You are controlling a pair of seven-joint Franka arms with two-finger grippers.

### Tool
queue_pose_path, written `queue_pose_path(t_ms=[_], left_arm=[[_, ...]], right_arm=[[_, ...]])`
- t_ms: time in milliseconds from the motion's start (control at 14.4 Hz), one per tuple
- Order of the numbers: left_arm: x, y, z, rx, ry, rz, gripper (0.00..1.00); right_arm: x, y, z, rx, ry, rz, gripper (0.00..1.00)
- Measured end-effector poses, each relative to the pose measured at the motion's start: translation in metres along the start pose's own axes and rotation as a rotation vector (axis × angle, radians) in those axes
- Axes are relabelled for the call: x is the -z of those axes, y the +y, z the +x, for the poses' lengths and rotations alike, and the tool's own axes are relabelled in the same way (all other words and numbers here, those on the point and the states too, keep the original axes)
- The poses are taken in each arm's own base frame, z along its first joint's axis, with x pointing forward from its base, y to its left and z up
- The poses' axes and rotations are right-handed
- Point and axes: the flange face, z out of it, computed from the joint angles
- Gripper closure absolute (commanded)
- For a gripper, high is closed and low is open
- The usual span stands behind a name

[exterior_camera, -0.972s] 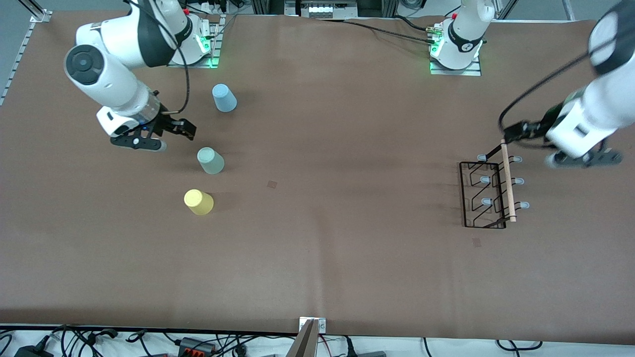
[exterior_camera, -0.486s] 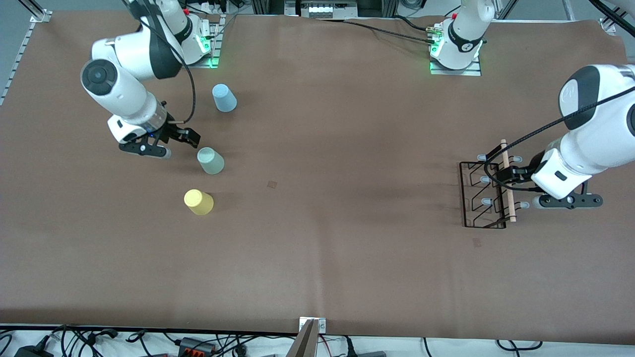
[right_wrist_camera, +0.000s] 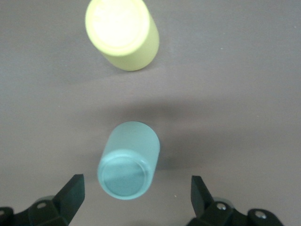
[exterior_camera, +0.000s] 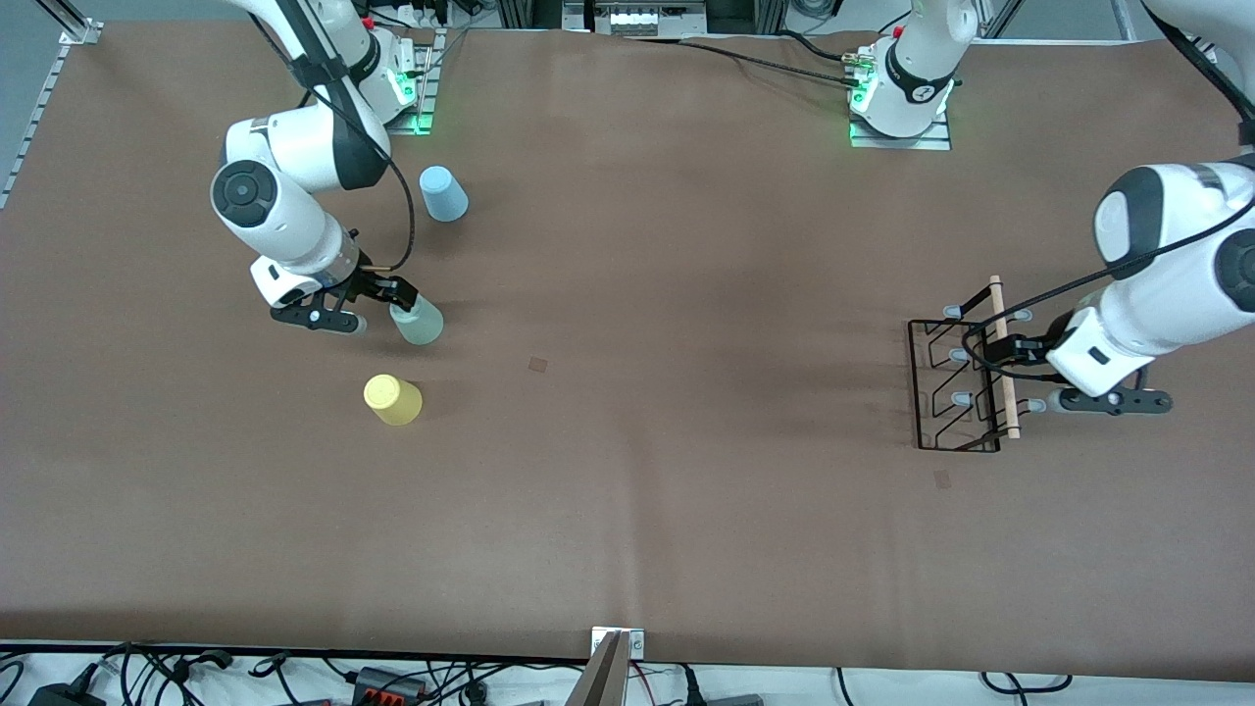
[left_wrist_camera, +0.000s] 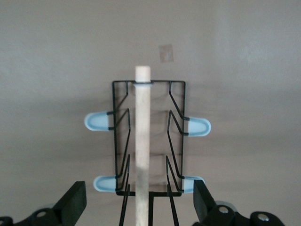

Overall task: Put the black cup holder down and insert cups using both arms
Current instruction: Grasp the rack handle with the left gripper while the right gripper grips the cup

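The black cup holder (exterior_camera: 956,384) stands on the table at the left arm's end, its wooden rod (exterior_camera: 1002,358) on top. My left gripper (exterior_camera: 1012,350) is open at the rod's middle, low over the rack. In the left wrist view the rod (left_wrist_camera: 142,141) and rack (left_wrist_camera: 176,122) lie between my open fingers (left_wrist_camera: 73,203). My right gripper (exterior_camera: 394,293) is open, just over the mint cup (exterior_camera: 419,321), narrow end up. In the right wrist view this cup (right_wrist_camera: 129,160) sits between the spread fingers (right_wrist_camera: 70,195). The yellow cup (exterior_camera: 393,400) is nearer the camera; the blue cup (exterior_camera: 443,193) is farther.
The yellow cup also shows in the right wrist view (right_wrist_camera: 123,33). Small tape marks lie on the brown table at mid-table (exterior_camera: 537,364) and near the rack (exterior_camera: 941,479). Cables and the table edge run along the camera's side.
My right gripper has moved down to the mint cup. My left arm has swung in and lowered its gripper onto the rack's rod.
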Motion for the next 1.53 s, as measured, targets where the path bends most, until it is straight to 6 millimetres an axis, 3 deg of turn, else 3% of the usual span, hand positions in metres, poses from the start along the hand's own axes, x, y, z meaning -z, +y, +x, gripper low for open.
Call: queue_pose_path(t_ms=[69, 417, 625, 903, 1042, 1319, 1528], left_arm=[[-0.002, 0.003, -0.001, -0.004, -0.004, 0.0, 0.0], [-0.015, 0.005, -0.006, -0.007, -0.031, -0.002, 0.3], [-0.025, 0.005, -0.007, -0.008, -0.049, -0.004, 0.42], [-0.032, 0.005, -0.006, -0.008, -0.055, -0.005, 0.78], [-0.031, 0.004, -0.006, -0.008, -0.054, -0.005, 0.91], [-0.029, 0.004, -0.005, -0.008, -0.05, -0.005, 0.98], [-0.009, 0.005, 0.001, -0.01, -0.062, -0.004, 0.98]], right_arm=[[-0.002, -0.004, 0.0, 0.003, 0.01, 0.004, 0.0], [-0.027, -0.015, 0.001, 0.021, 0.03, 0.011, 0.0], [-0.037, -0.022, -0.003, 0.052, 0.023, 0.009, 0.0], [-0.045, -0.022, -0.01, 0.08, 0.031, 0.013, 0.0], [-0.053, -0.017, -0.017, 0.093, 0.027, 0.01, 0.0], [-0.062, -0.008, -0.023, 0.101, 0.034, 0.012, 0.0], [-0.062, -0.007, -0.023, 0.1, 0.039, 0.014, 0.0]])
